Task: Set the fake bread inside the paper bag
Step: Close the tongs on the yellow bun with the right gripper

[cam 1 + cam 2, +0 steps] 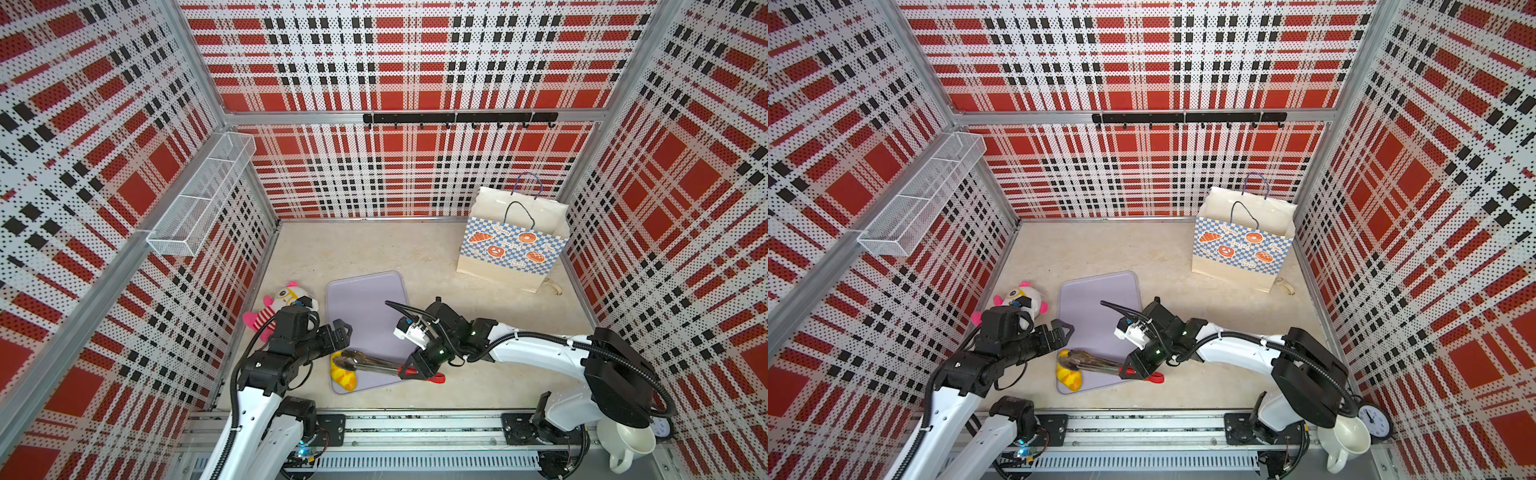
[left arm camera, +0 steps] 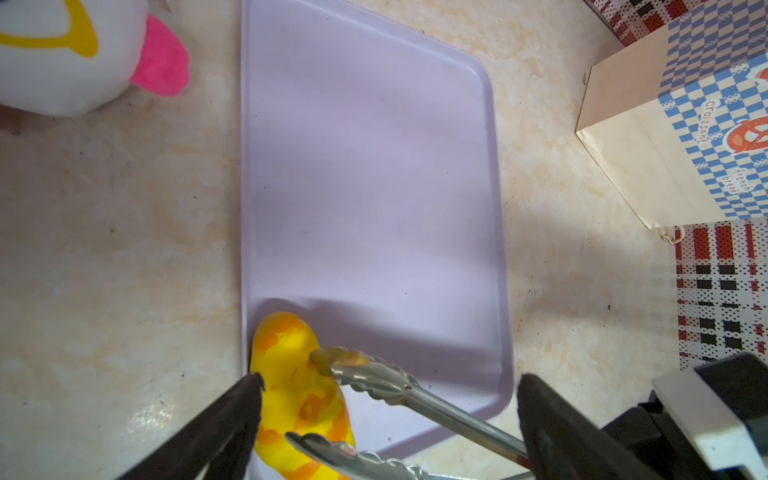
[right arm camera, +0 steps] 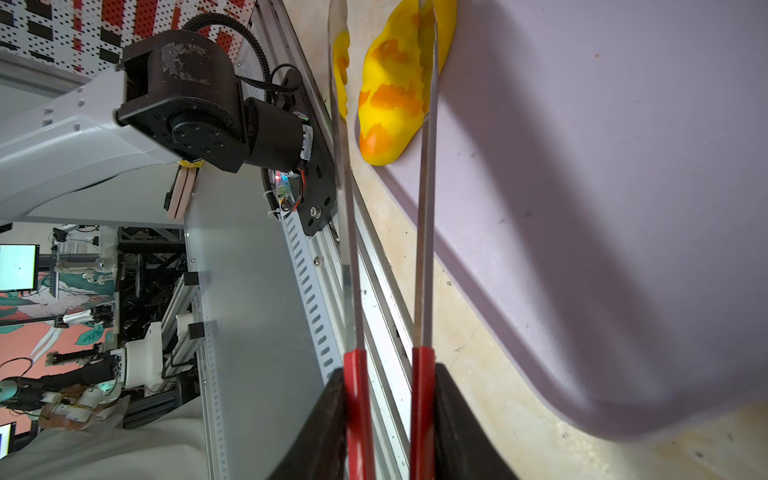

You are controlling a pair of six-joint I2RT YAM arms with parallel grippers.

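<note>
One fake bread (image 1: 347, 378), a yellow loaf with orange patches, lies at the near left corner of the lavender tray (image 1: 365, 303). My right gripper (image 1: 419, 368) is shut on the red handles of metal tongs (image 1: 374, 363). The tongs' two tips (image 2: 382, 378) straddle the loaf (image 2: 291, 399); whether they squeeze it is unclear. In the right wrist view the jaws (image 3: 388, 374) press both handles, and the arms (image 3: 424, 249) run out to the loaf (image 3: 395, 95). My left gripper (image 1: 343, 330) hangs open just above the loaf, empty. The paper bag (image 1: 513, 249) stands open at the back right.
A pink-and-white plush doll (image 1: 282, 305) lies left of the tray, behind my left wrist. A white mug (image 1: 629, 442) and a small clock (image 1: 1375, 419) sit at the near right corner. A wire basket (image 1: 199, 195) hangs on the left wall, a hook rail (image 1: 457, 118) on the back wall.
</note>
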